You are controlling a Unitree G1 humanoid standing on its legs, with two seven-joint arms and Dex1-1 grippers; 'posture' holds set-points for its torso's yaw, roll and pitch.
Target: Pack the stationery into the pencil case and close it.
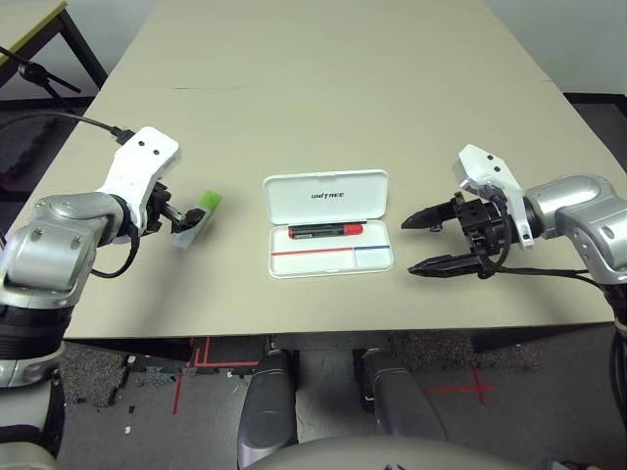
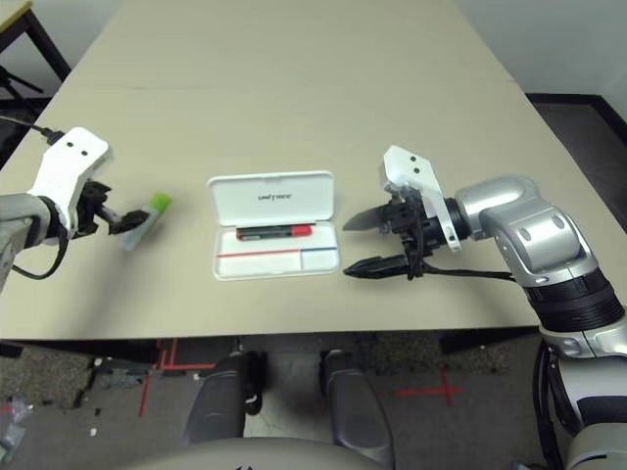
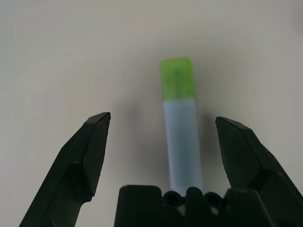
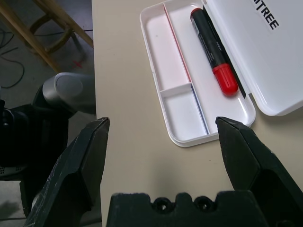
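Left gripper [image 3: 163, 137] is spread wide, the green-tipped stick [image 3: 181, 123] lying between its fingers, ungripped. Right gripper [image 1: 429, 243] gapes empty just beside the open pencil case [image 1: 331, 257], red marker [image 1: 326, 231] inside. I fear an off-centre closure flicking the stick away.

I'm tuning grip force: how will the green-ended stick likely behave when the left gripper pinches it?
The stick looks rigid and flat-sided, so it probably won't roll. Small and plastic-looking, it seems light. Lying between the open left gripper fingers on bare table, it may skid.
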